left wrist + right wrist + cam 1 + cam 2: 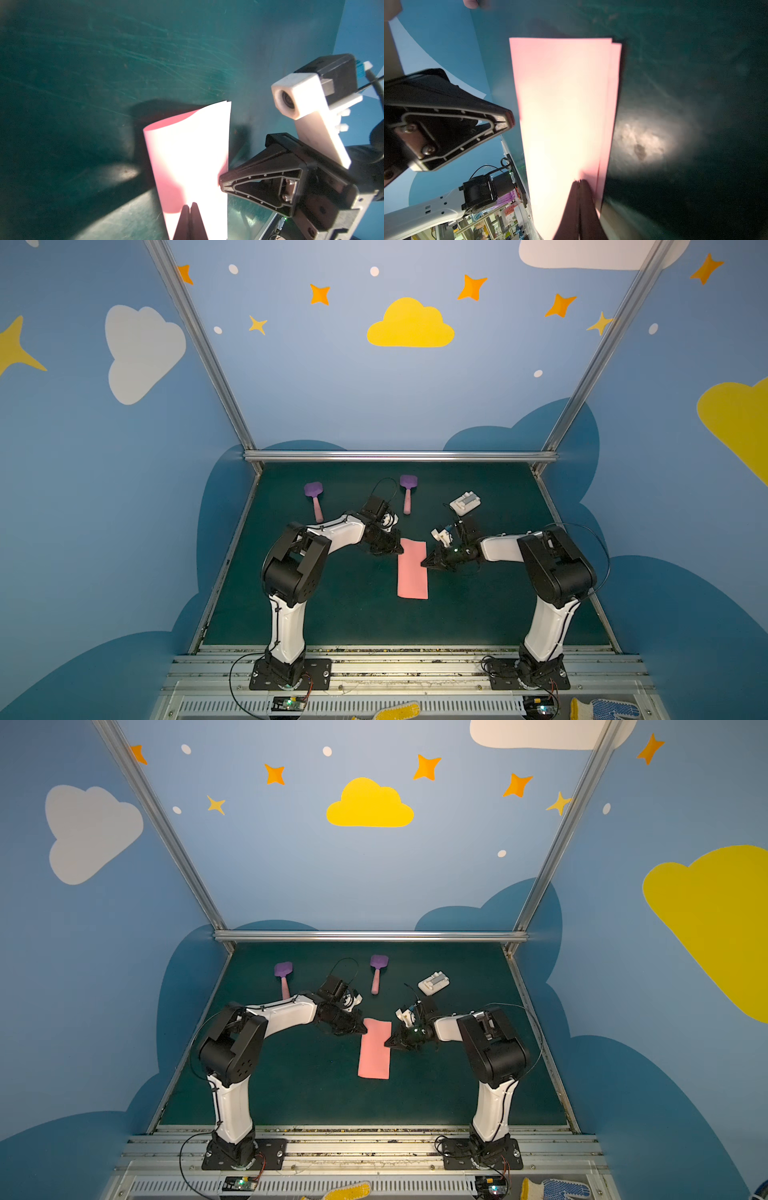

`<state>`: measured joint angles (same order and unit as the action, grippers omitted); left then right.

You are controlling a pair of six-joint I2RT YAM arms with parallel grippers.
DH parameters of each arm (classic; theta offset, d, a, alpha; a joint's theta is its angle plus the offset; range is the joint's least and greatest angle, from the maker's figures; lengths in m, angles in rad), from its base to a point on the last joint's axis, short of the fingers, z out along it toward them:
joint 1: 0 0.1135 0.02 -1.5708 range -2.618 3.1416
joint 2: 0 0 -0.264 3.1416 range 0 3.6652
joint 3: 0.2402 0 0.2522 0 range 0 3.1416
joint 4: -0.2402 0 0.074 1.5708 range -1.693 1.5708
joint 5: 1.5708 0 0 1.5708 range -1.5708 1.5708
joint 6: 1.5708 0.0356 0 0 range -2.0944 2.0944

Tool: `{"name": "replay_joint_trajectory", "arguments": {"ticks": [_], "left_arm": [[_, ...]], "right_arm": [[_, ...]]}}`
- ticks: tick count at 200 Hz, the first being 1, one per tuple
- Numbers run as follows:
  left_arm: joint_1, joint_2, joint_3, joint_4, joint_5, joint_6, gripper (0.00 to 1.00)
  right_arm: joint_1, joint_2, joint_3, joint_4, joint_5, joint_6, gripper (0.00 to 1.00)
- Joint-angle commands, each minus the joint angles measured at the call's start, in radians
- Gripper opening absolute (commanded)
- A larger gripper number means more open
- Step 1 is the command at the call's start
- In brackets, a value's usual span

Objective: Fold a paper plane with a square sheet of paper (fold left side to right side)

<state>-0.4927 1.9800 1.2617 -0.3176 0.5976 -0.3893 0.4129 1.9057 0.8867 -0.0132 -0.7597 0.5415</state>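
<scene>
On mat (332, 605) | pink paper (412, 568), narrow rectangle | 2 layers, edges apparently offset

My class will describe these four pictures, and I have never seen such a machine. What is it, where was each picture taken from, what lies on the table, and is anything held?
Two robot arms stand at the near edge of a dark green table. Each ends in a two-fingered gripper. Two pictures look down from overhead, nearly alike; the other two come from cameras on the arms' wrists. The pink sheet of paper, folded into a narrow two-layer strip, lies on the table between the arms. The left gripper and the right gripper are both shut, tips at the strip's opposite long edges; nothing is lifted. Farther back lie two purple spatulas and a white block, untouched.
</scene>
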Motion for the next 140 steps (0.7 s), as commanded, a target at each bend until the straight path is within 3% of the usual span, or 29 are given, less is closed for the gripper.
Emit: {"name": "replay_joint_trajectory", "arguments": {"ticks": [1, 98, 140], "left_arm": [[0.008, 0.039, 0.026, -0.023, 0.015, 0.034, 0.04], [0.010, 0.076, -0.029, 0.037, 0.007, 0.007, 0.04], [0.010, 0.061, -0.045, 0.035, -0.015, 0.001, 0.04]], "right_arm": [[-0.005, 0.082, -0.032, -0.151, 0.193, -0.031, 0.00], [-0.005, 0.081, -0.013, -0.169, 0.189, -0.037, 0.00], [-0.005, -0.001, 0.055, -0.225, 0.138, -0.035, 0.00]]}}
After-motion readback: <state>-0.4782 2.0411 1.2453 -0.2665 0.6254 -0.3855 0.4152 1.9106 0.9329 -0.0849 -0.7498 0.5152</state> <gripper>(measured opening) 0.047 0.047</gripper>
